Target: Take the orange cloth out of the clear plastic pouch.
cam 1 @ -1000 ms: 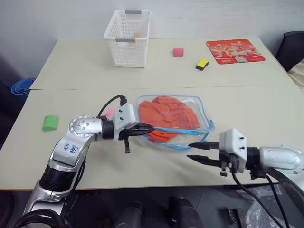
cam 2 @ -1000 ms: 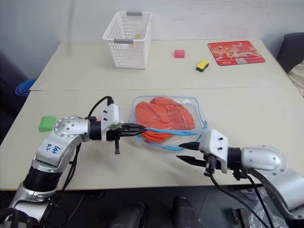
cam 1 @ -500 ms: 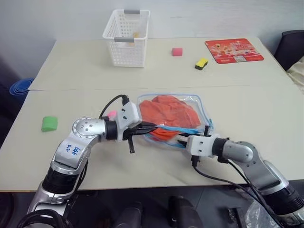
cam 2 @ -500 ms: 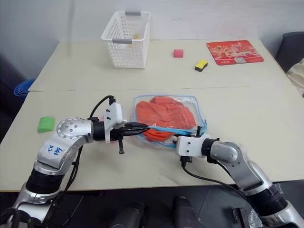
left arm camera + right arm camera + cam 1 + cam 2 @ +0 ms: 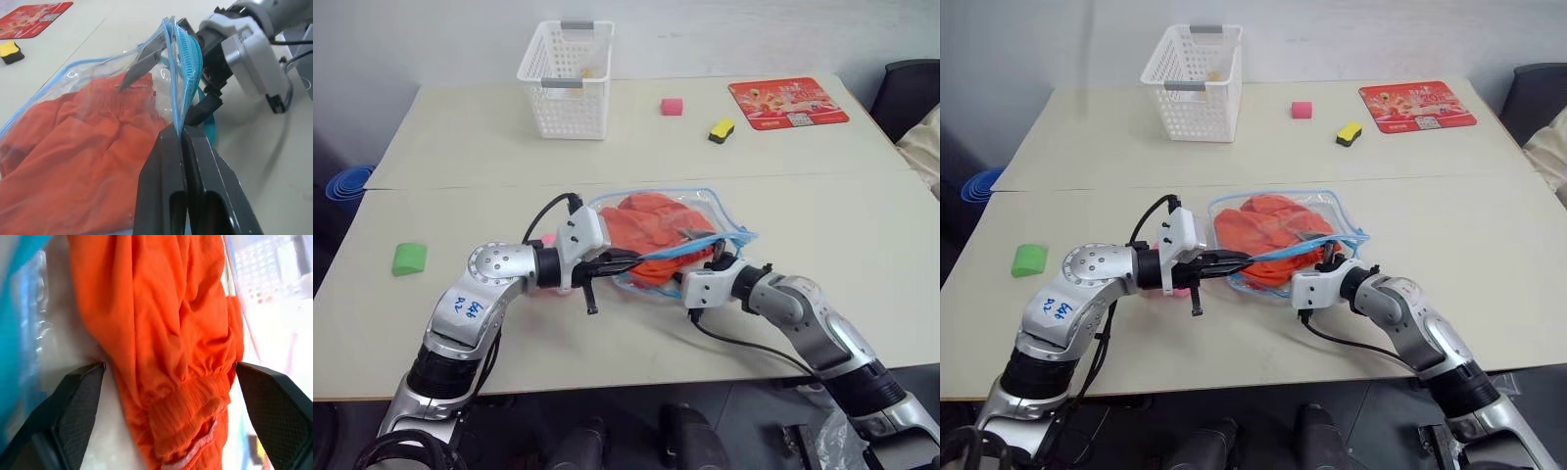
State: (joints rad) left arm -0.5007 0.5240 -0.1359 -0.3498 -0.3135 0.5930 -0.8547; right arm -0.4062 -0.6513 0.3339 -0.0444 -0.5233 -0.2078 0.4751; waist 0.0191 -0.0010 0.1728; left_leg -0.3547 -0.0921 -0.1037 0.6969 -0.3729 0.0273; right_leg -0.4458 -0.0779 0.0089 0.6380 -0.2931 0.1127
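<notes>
At centre frame the clear plastic pouch [image 5: 705, 211] lies on the beige table [image 5: 822, 206] with the orange cloth [image 5: 651, 220] inside it. The left gripper [image 5: 182, 142] has its fingers pressed together, pinching the pouch's light blue zipper edging [image 5: 185, 73] and holding the mouth lifted. The right gripper [image 5: 168, 382] has its fingers spread wide inside the pouch mouth, on either side of a fold of the cloth. A white mesh basket [image 5: 566, 69] stands at upper left of the frame.
</notes>
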